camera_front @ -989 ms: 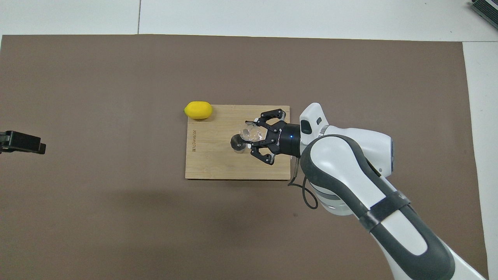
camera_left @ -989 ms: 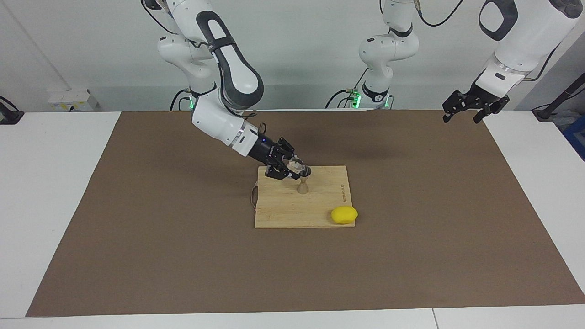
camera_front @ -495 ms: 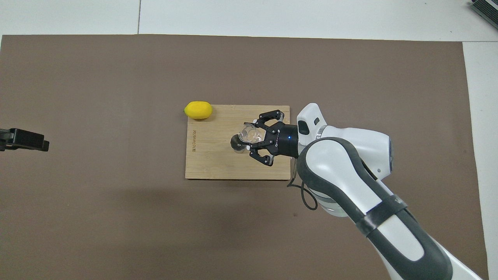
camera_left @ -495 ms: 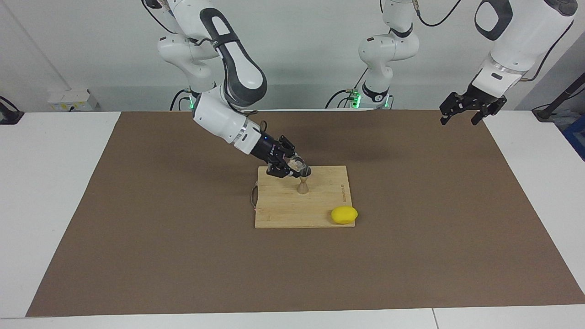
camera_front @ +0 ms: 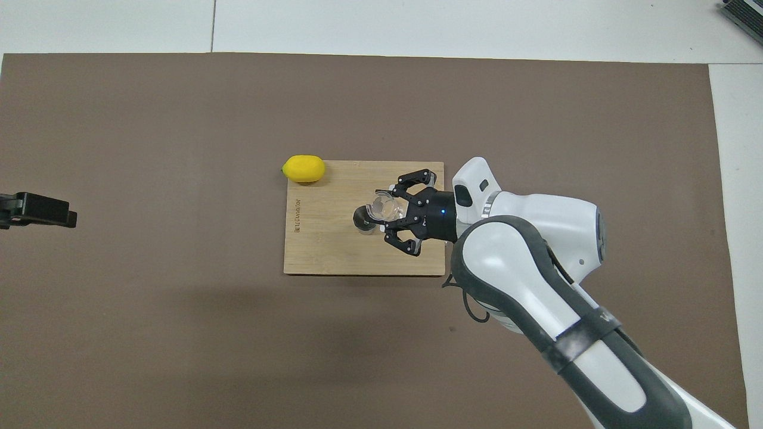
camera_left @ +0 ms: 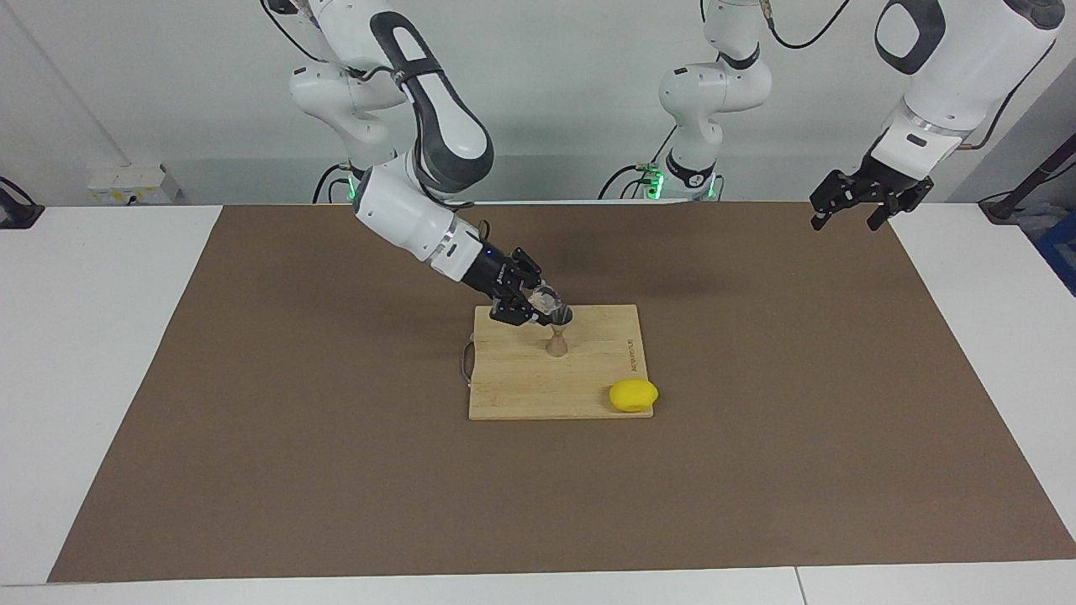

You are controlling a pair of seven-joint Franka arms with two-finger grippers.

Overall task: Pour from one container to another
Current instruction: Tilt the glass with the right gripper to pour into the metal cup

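The clear glass cup [camera_left: 548, 300] is held in my right gripper [camera_left: 543, 306], which is shut on it. The cup is tipped toward the grey steel jigger [camera_left: 556, 343], with its mouth right over the jigger's top cone. The jigger stands upright on the wooden cutting board [camera_left: 521, 386]. From overhead, the cup [camera_front: 383, 206] in my right gripper [camera_front: 386, 210] partly covers the jigger [camera_front: 361, 217]. My left gripper [camera_left: 866, 202] waits open and empty in the air over the mat's edge at the left arm's end, and part of it shows in the overhead view [camera_front: 37, 210].
A yellow lemon [camera_left: 633, 395] lies at the board's corner farthest from the robots, toward the left arm's end. The board [camera_front: 322, 250] sits mid-table on a brown mat [camera_left: 294, 420]. A cord loop [camera_left: 465, 361] hangs off the board's edge toward the right arm's end.
My right arm's wrist and forearm have turned a little while the cup stayed tipped over the jigger. The left gripper has shifted only slightly.
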